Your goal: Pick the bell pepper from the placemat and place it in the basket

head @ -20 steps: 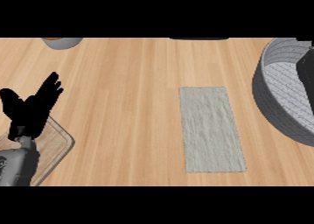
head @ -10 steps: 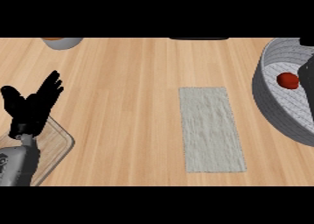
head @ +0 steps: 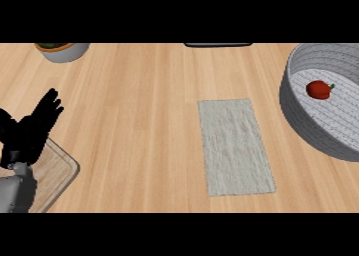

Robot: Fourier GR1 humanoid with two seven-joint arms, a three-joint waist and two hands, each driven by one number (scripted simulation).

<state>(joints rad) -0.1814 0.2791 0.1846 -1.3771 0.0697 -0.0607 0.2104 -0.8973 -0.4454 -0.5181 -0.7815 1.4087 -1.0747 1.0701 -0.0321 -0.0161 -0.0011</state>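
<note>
Bell pepper (head: 320, 89) lies inside the grey basket (head: 300, 125), off the bare placemat (head: 234, 146), so placement looks complete; left hand (head: 27, 131) rests with fingers straight at the left edge, right hand unseen.

No text, label, brand, number or sign can be read on anything here.

Left hand (head: 25, 134): matte black all over, slim tapered fingers (head: 49, 102) and a thicker rounded thumb, no markings visible. Wrist: short grey collar where the hand meets the arm. Left forearm (head: 8, 195): light grey, smooth boxy casing with a darker grey panel or recess at its lower edge.
</note>
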